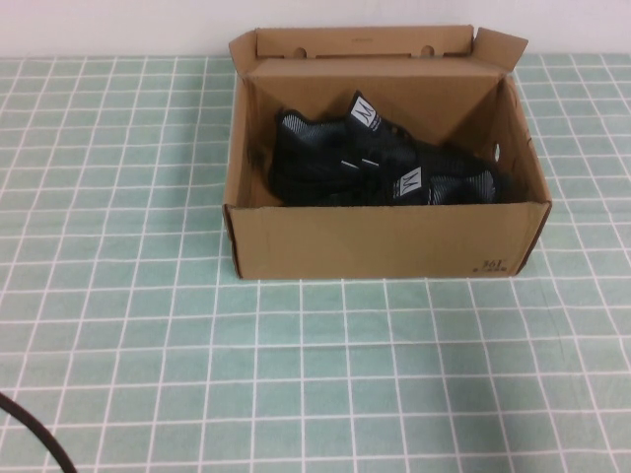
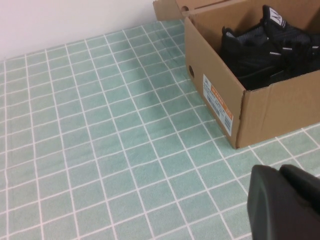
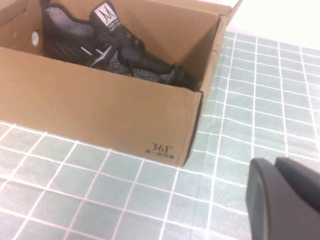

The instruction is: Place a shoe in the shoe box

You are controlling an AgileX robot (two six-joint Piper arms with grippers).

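The brown cardboard shoe box stands open at the back middle of the table, its lid flaps up behind it. Two black mesh sneakers lie inside it. One is toward the back left with its white tongue tag up. The other is toward the front right. No grey stuffing shows in either. The box and a sneaker show in the left wrist view, and the box and a sneaker in the right wrist view. My left gripper is shut and empty, off the box's front left. My right gripper is shut and empty, off its front right corner.
The table is covered by a green cloth with white grid lines. A white wall runs behind the box. A black cable crosses the near left corner. An orange and white label is on the box's left end.
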